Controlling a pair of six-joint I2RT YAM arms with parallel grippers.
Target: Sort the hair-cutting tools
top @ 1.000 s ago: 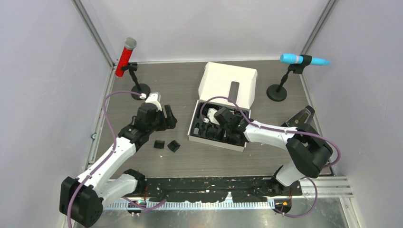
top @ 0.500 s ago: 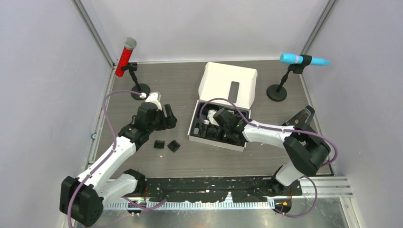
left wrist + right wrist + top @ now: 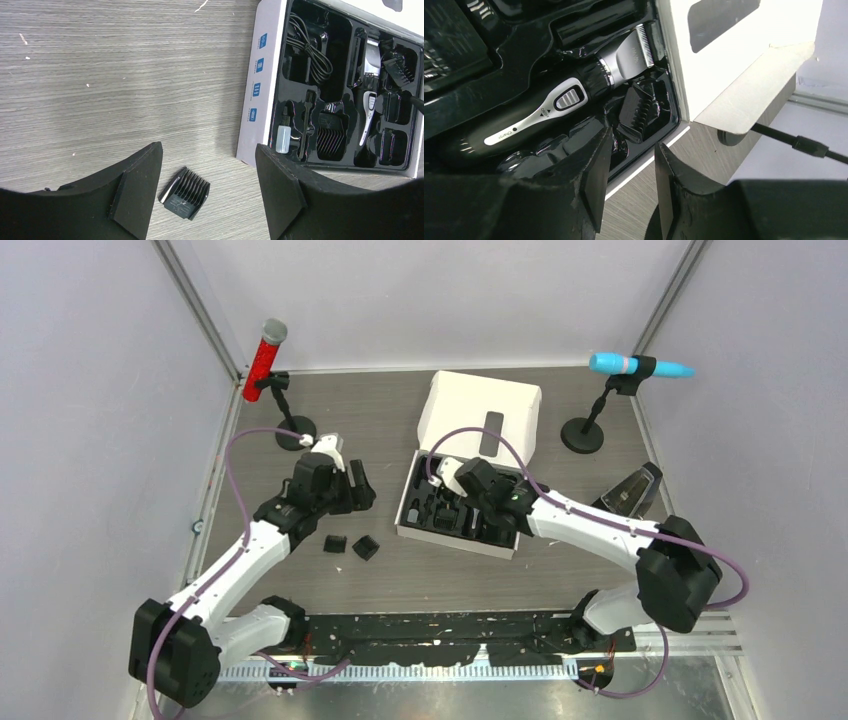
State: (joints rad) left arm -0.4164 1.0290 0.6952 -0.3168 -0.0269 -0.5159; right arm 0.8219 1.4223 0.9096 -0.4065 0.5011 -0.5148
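Observation:
The black-and-silver clipper (image 3: pixel 554 105) lies in the black tray of the white box (image 3: pixel 408 502), with a black comb attachment (image 3: pixel 644 110) beside its blade. It also shows in the left wrist view (image 3: pixel 367 100). Two more black comb attachments (image 3: pixel 335 543) (image 3: pixel 365 548) lie on the table left of the box. My left gripper (image 3: pixel 352 487) hangs open and empty above the table. In its wrist view one comb (image 3: pixel 185 192) lies on the table below its spread jaws (image 3: pixel 208 160). My right gripper (image 3: pixel 631 185) is slightly open and empty over the tray's edge (image 3: pixel 495 520).
The box lid (image 3: pixel 480 420) stands open behind the tray. A coiled cable (image 3: pixel 307 45) and a small bottle (image 3: pixel 282 139) sit in the tray. A red microphone on a stand (image 3: pixel 265 360) is back left, a blue one (image 3: pixel 635 366) back right.
My right arm has swung its elbow out to the right and its wrist has shifted a little farther back over the tray. My left gripper has edged slightly right.

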